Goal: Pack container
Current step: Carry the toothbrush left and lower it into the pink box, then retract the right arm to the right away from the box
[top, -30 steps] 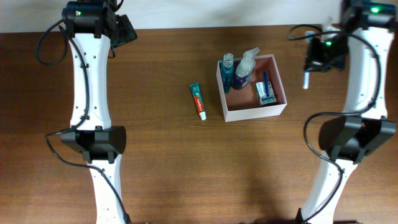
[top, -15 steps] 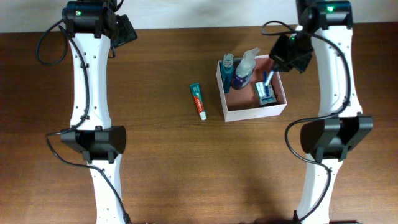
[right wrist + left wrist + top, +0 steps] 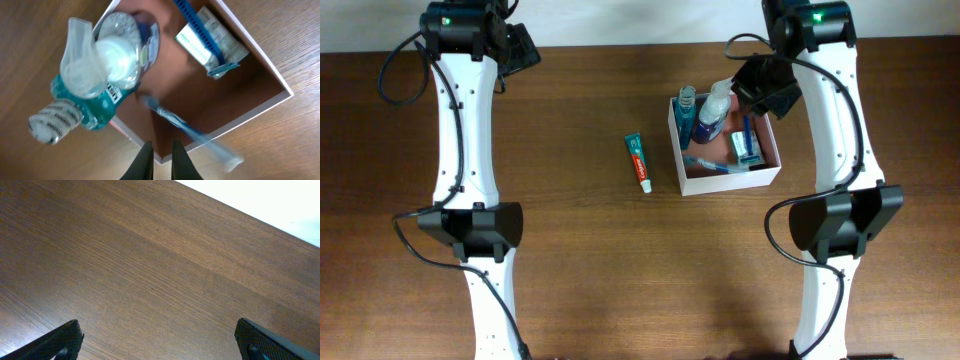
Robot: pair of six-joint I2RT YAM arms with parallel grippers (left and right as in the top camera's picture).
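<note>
Brown wood-grain table (image 3: 570, 260) spans the scene as two white arms work at packing toiletries, and by this view the job looks close to finished. The left gripper (image 3: 159, 342) hangs spread to its full width over bare tabletop, holding nothing, well apart from everything that matters. The right gripper (image 3: 161, 156) hovers over the far rim of the container (image 3: 730, 180), its fingers only narrowly parted with nothing between them. The white-walled, reddish-brown box sits directly beneath and just ahead of that tool. Below the right gripper, in the box's far corner, stands a clear pump bottle (image 3: 717, 112) with a purple-blue label, and just beyond it from the tool, against the box wall, is a smaller blue bottle (image 3: 687, 112). Outside the box, on the side away from the right gripper and a short way past the wall, a green-and-red toothpaste tube (image 3: 638, 162) lies flat on the wood. It appears to be the one item left to pack. A blue toothbrush (image 3: 710, 163) lies across the box floor under the tool, clear of its fingers and blurred in the wrist view, so whether it has settled cannot be told. Nearest the gripper's own side of the box rest a green-and-white packet (image 3: 748, 152) and a blue razor (image 3: 747, 130), the two touching.
</note>
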